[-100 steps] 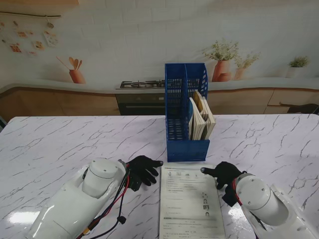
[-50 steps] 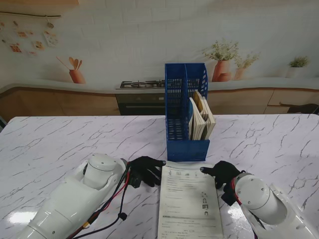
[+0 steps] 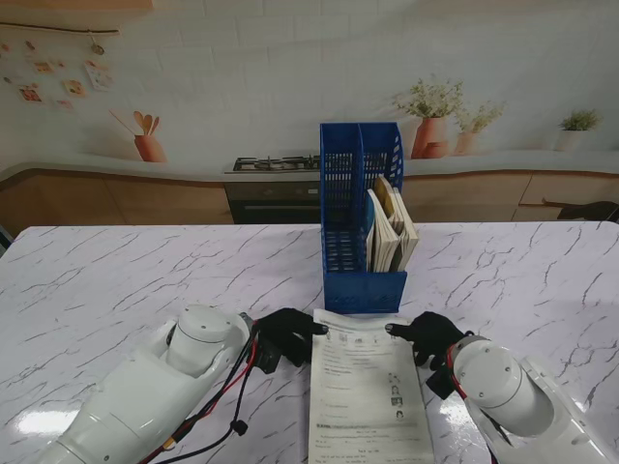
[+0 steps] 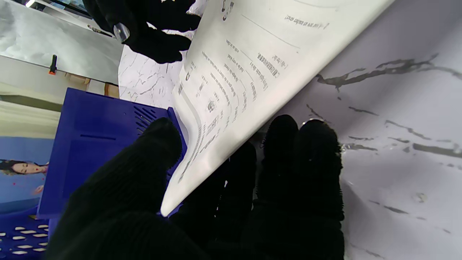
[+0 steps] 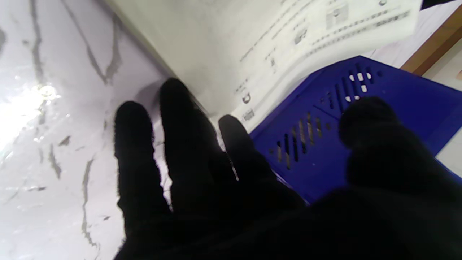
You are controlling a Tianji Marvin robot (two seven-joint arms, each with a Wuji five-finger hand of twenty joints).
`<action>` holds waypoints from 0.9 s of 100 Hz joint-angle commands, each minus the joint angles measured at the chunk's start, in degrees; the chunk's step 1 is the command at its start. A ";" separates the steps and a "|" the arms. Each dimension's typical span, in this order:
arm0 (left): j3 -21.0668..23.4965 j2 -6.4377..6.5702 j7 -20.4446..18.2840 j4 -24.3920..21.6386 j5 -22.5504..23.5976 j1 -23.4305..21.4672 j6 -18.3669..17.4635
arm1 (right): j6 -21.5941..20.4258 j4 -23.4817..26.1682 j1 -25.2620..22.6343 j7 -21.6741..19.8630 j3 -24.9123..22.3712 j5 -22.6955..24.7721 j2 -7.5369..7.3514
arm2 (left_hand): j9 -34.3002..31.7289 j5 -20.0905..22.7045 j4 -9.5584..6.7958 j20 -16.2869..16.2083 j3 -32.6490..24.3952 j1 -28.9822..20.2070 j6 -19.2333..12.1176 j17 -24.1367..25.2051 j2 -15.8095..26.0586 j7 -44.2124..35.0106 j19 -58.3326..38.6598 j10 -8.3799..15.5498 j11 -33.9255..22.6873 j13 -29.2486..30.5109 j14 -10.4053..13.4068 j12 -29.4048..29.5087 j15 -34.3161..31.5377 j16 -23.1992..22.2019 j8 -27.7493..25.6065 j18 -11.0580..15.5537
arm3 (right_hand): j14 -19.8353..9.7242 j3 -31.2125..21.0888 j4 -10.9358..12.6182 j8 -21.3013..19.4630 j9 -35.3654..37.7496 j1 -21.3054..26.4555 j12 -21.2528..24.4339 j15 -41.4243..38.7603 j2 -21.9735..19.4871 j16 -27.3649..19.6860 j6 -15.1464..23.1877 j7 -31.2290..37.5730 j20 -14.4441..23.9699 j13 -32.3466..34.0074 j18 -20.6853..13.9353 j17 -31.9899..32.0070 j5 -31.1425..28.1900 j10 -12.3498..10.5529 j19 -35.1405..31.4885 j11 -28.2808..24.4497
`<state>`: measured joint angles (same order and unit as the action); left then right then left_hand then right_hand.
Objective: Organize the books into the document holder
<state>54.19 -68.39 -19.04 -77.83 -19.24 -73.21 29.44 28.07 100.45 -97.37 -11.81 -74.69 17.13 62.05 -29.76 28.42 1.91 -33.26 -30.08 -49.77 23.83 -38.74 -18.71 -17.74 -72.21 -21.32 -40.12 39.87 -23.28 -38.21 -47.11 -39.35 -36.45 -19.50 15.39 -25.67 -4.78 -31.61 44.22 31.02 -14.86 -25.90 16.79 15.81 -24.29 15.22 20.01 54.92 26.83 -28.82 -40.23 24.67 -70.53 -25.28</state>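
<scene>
Nearest me, the white booklet (image 3: 368, 391) lies on the marble tabletop (image 3: 116, 271) between my two arms, its near edge running out of the stand view.

Left hand (image 3: 285, 335): black-gloved, at the booklet's left long edge near the far corner. In the left wrist view the fingers (image 4: 299, 169) sit under the page edge and the thumb (image 4: 144, 159) rides on the other side of it; that corner (image 4: 169, 206) is curled up off the tabletop. I read it as a loose pinch on the booklet edge, though I cannot see actual thumb contact.

Right hand (image 3: 432, 336): also gloved, at the booklet's right edge, level with the left one. Right wrist view shows fingers (image 5: 180, 144) spread, tips at the paper's edge on the marble, thumb (image 5: 375, 144) held apart. Fingers apart, nothing grasped.

Just beyond both hands, the blue document holder (image 3: 360, 232) stands upright, its front wall just beside the booklet's far edge; touching or not, I cannot tell. Its right compartment holds several books (image 3: 392, 232) leaning together. The left compartment looks free, as far as the mesh wall shows.

Open room: bare marble spreads wide outboard of each hand and on either side of the holder. Behind the holder the tabletop's far edge meets a kitchen backdrop (image 3: 193, 87).
</scene>
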 commanded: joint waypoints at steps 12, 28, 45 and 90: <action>-1.99 -0.88 0.14 3.31 -0.46 -1.25 -2.39 | -0.27 -2.39 -1.47 -0.44 0.95 -0.58 0.82 | -2.61 -5.48 3.13 2.04 -2.83 -9.64 -5.33 1.50 -6.98 -32.98 -7.98 1.03 4.48 5.48 2.13 5.92 -3.11 -0.56 0.78 2.35 | 3.68 1.35 0.13 0.60 -2.09 -0.51 2.69 10.19 -0.48 -4.93 0.64 -0.33 0.37 -4.67 -1.58 0.40 1.65 0.21 -0.49 6.26; -1.81 -1.18 2.43 2.44 0.32 -2.04 -5.45 | -0.84 -2.06 -1.68 -0.14 0.62 -0.57 0.89 | -19.50 -0.16 3.86 10.20 -10.79 -17.47 -11.25 -10.02 -9.90 -45.08 -12.59 4.86 15.82 15.23 7.92 -2.88 -4.99 0.52 4.51 9.63 | 3.09 0.83 0.17 0.28 -1.31 -0.76 2.77 9.29 -0.20 -4.47 1.70 0.02 0.69 -4.58 -1.88 0.43 1.31 -0.66 -0.78 6.35; -0.16 -0.74 3.57 -0.44 0.64 -4.10 -8.31 | -1.75 -0.60 -2.73 0.80 -0.40 -0.22 1.07 | -25.62 4.84 3.55 12.11 -14.73 -18.90 -16.51 -12.66 -10.26 -45.17 -14.96 8.70 14.89 17.16 8.54 -7.32 -5.79 -2.83 3.09 10.90 | 0.91 0.09 0.10 -0.47 -0.08 -0.95 2.71 8.57 -0.24 -4.17 5.31 0.82 0.90 -3.90 -1.86 0.87 0.84 -3.95 -0.71 6.14; 6.41 1.14 6.11 -13.53 3.17 -10.43 -12.63 | -5.72 7.74 -6.45 7.03 -4.50 4.61 2.11 | -26.81 7.41 4.17 11.09 -18.17 -18.54 -19.46 -11.51 -9.19 -46.02 -17.44 11.89 14.81 16.56 6.98 -16.00 -7.01 -7.89 -1.00 10.01 | -7.88 4.75 0.16 -5.36 -1.48 0.71 -0.50 2.40 -1.26 3.53 15.09 3.78 4.42 -6.42 2.21 9.09 3.25 -14.53 -1.24 2.05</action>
<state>59.73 -67.53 -12.31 -89.04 -16.76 -83.24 19.36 23.19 105.77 -103.39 -5.66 -78.85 21.40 63.51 -54.22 31.02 5.53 -21.68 -39.19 -62.81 15.09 -50.64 -29.96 -58.78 -84.71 -12.31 -24.64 53.29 -16.14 -52.91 -49.56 -45.49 -33.94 -12.94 9.38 -22.56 -4.78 -35.67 43.70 31.09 -14.44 -23.26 16.58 18.06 -11.94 18.23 23.87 49.69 26.83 -21.00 -38.25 12.08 -71.49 -21.74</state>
